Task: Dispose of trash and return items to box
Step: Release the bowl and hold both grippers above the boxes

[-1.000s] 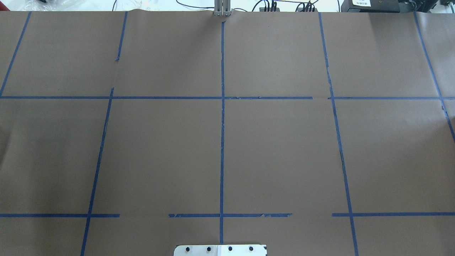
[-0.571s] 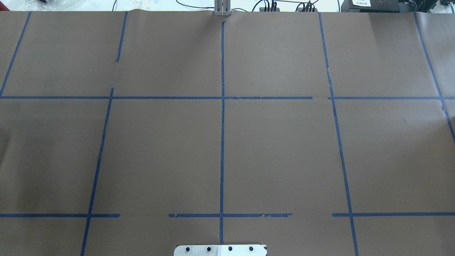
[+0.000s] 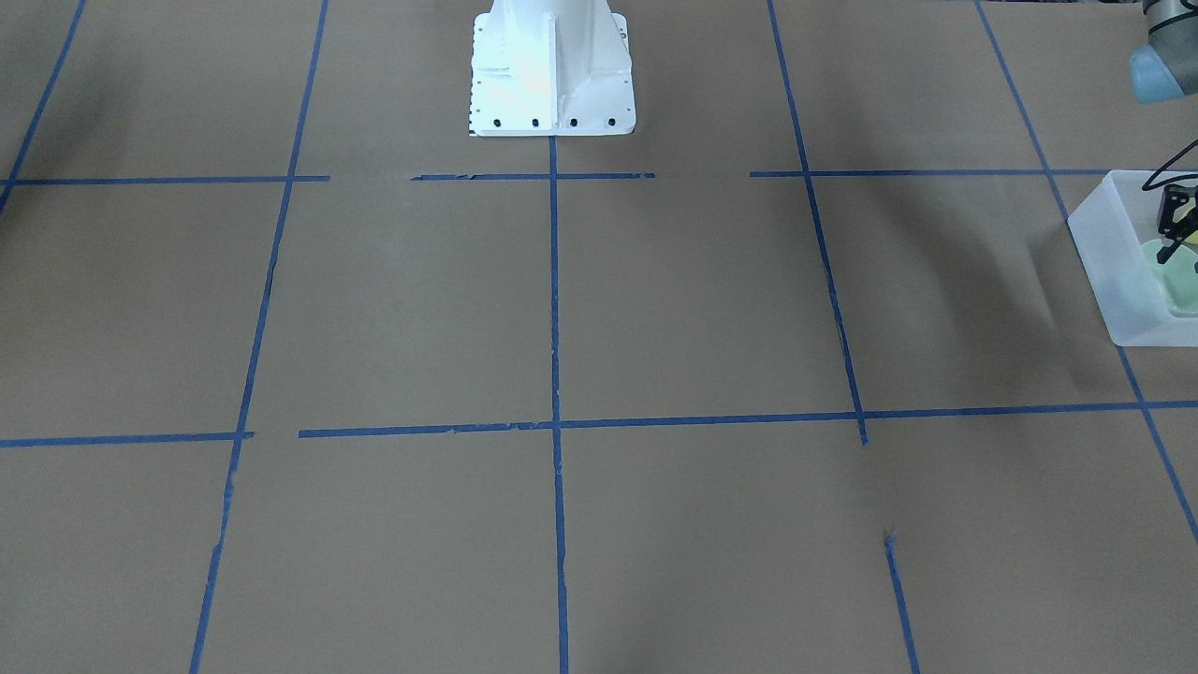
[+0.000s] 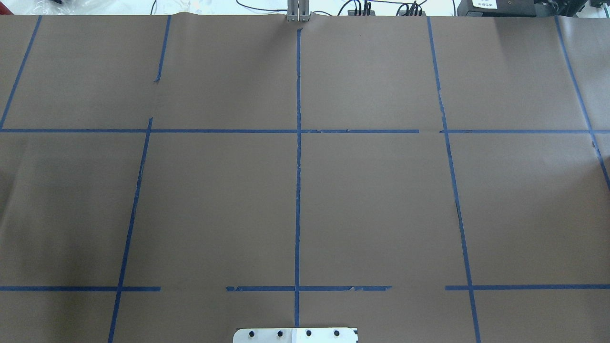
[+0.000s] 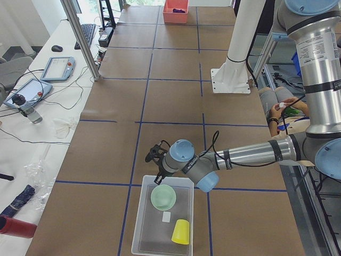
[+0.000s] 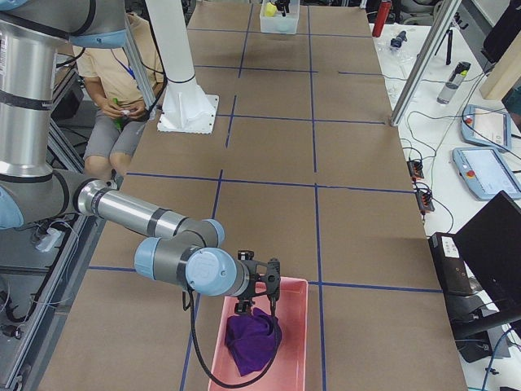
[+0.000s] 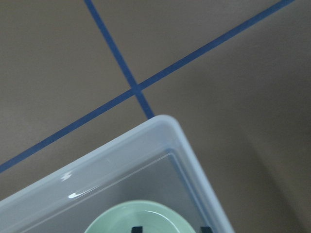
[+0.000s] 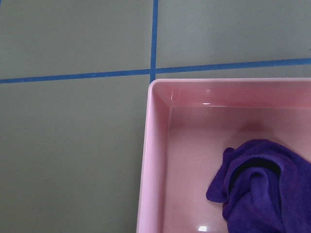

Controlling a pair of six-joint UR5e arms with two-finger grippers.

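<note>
The frosted-white box (image 5: 139,226) stands at the table's left end; it also shows in the front view (image 3: 1109,271) and the left wrist view (image 7: 160,127). Inside it are the mint-green bowl (image 5: 163,197) (image 3: 1184,276) (image 7: 141,217) and the yellow cup (image 5: 181,232). My left gripper (image 5: 156,166) (image 3: 1175,225) (image 7: 172,228) hangs over the bowl, with its tips apart and empty. My right gripper (image 6: 256,287) hangs over a pink bin (image 6: 298,326) (image 8: 154,160). It is open.
A purple cloth (image 6: 252,342) (image 8: 262,189) lies in the pink bin at the table's right end. The white robot pedestal (image 3: 552,75) stands mid-table at the robot's side. A seated person (image 6: 122,90) is behind it. Tablets and cables (image 5: 53,69) lie on the side bench.
</note>
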